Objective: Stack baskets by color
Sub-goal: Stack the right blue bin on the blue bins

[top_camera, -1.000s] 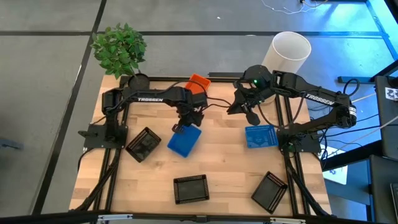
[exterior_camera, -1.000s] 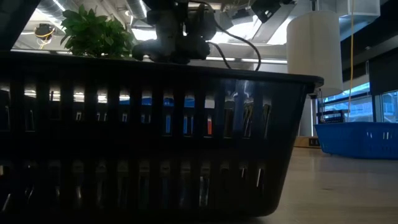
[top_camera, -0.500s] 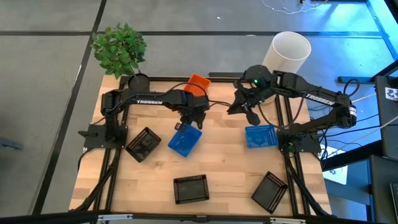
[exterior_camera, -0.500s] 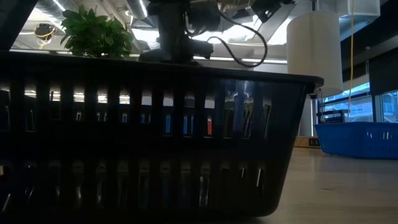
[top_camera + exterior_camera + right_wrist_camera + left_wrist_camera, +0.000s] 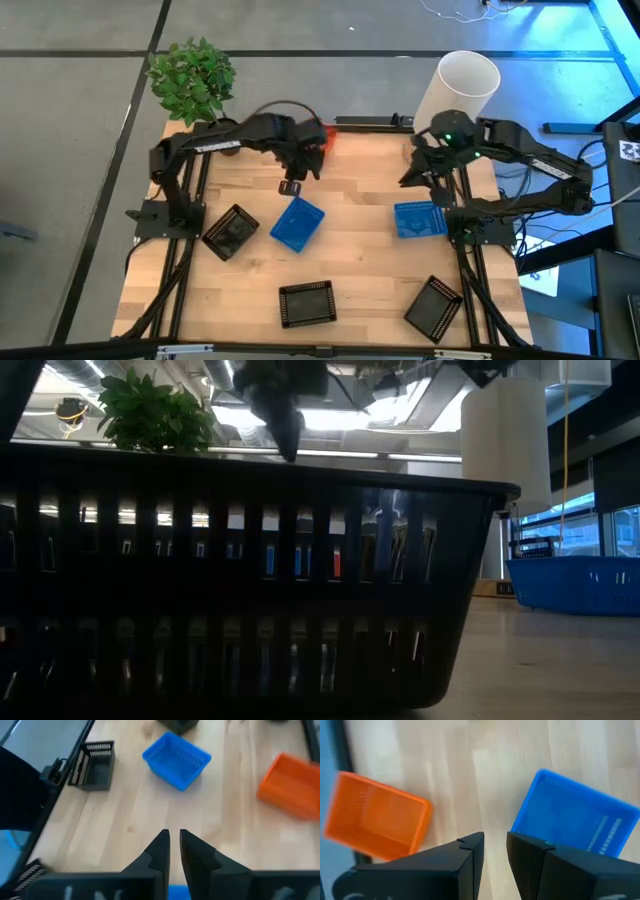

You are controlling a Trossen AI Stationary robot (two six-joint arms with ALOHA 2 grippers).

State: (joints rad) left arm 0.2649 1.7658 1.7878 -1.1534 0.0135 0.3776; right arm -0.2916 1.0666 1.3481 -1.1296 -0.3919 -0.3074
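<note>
My left gripper hangs open above the table, between an orange basket near the far edge and a blue basket lying flat on the wood at mid-table; it touches neither. My right gripper hovers at the far right. A narrow gap shows between its fingers, with nothing in it. Just nearer than it lies a second blue basket. Three black baskets rest on the table, at the left, the near middle and the near right.
A potted plant stands at the far left corner and a tall white cylinder at the far right. In the low view a black basket fills the foreground. Bare wood lies between the blue baskets.
My left gripper has let go of the mid-table blue basket's far edge, risen well above it and drawn toward the far edge. The basket has come down onto the wood, nearly where it was. My right gripper has pulled back toward the table's right edge.
</note>
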